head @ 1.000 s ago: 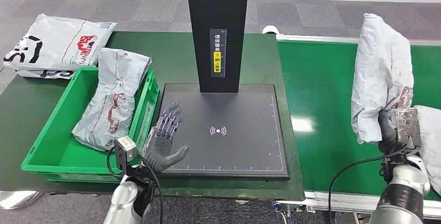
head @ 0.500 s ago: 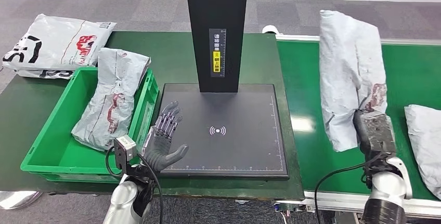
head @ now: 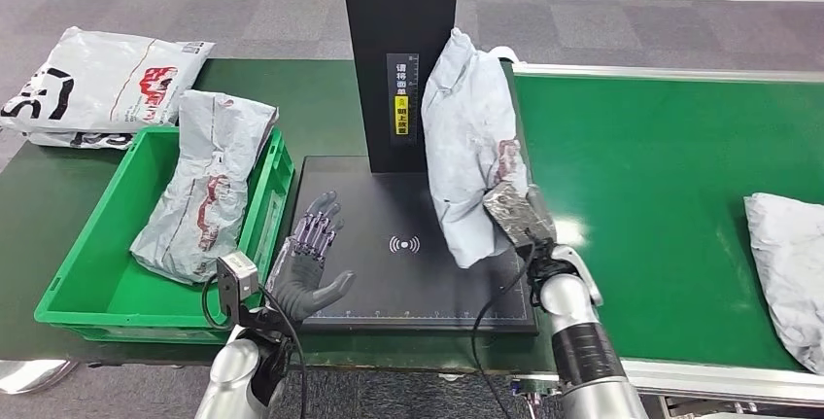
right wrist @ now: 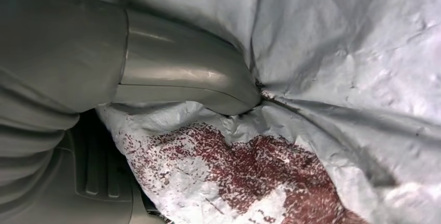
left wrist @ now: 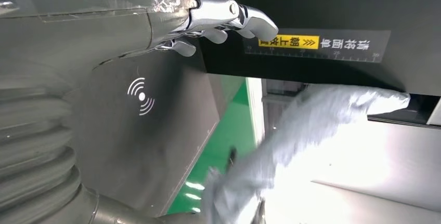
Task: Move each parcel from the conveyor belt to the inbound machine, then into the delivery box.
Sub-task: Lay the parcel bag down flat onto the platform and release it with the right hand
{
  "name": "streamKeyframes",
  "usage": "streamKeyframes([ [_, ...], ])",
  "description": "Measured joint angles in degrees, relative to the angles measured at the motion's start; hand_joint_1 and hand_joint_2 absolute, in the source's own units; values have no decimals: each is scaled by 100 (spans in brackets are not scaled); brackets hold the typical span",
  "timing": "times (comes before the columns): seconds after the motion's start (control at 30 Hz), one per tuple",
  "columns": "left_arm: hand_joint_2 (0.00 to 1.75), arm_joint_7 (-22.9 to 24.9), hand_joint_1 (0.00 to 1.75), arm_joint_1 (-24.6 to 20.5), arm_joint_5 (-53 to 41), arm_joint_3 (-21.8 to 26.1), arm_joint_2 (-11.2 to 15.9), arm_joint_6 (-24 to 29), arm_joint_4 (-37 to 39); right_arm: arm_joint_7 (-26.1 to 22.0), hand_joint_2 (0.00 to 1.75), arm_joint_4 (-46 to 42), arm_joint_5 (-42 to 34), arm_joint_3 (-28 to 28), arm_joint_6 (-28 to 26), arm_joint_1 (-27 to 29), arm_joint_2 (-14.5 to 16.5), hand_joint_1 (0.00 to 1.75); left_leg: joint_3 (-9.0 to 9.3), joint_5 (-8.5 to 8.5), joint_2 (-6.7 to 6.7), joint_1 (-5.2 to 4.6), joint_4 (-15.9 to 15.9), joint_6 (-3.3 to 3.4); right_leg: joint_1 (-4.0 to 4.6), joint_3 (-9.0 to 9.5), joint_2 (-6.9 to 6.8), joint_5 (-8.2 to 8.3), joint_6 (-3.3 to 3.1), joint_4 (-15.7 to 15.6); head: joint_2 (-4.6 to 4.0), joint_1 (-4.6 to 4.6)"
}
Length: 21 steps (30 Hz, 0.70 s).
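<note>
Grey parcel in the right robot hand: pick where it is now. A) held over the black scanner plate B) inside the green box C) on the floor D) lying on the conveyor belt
A: the right robot hand grips the grey parcel upright above the black scanner plate, beside its column.

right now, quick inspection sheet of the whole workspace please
surface: dark green table carrying the black flat scanner platform; bright green conveyor belt beside it.
job's things: crumpled grey plastic parcel held upright over the platform; another grey parcel on the belt; a third grey parcel leaning in the green plastic crate.
clutter: white printed mailer bag behind the crate.
hands: right hand grips the upright parcel near its lower end; left hand holds nothing, fingers spread at the platform's edge.
cables: black cable looping at the right wrist; one at the left wrist.
surroundings: grey floor; no person seen.
</note>
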Motion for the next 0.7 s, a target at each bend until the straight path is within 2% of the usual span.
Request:
streamKeyframes([
  [0.13, 175, 8, 0, -32, 13, -93, 0, 13, 96, 108, 175, 765, -156, 318, -15, -293, 226, 175, 0, -3, 9, 0, 0, -4, 0, -3, 8, 1, -1, 0, 0, 0],
  [0.27, 175, 12, 0, -49, 43, -139, 0, 30, 164, 201, 175, 1464, -290, 429, 14, -543, 416, 23, 1, -4, 13, 0, 0, -7, 0, -6, 13, 2, -3, 0, 0, 0],
  [0.37, 175, 21, 0, -60, 55, -171, 1, 34, 208, 205, 175, 1894, -361, 459, -19, -642, 527, 23, 0, -5, 13, 0, 0, -7, 0, -7, 13, 2, -3, 0, 0, 0],
  [0.5, 175, 25, 0, -69, 61, -183, 1, 34, 255, 204, 175, 2240, -391, 465, -49, -717, 606, 0, 0, -6, 13, 0, 0, -9, 0, -8, 14, 1, -3, 0, 0, 0],
  [0.7, 175, 43, 0, -82, 90, -188, 1, 32, 331, 242, 175, 2516, -391, 468, -62, -829, 634, 0, 1, -7, 15, 0, 0, -10, 0, -8, 15, 2, -4, -1, 0, 0],
])
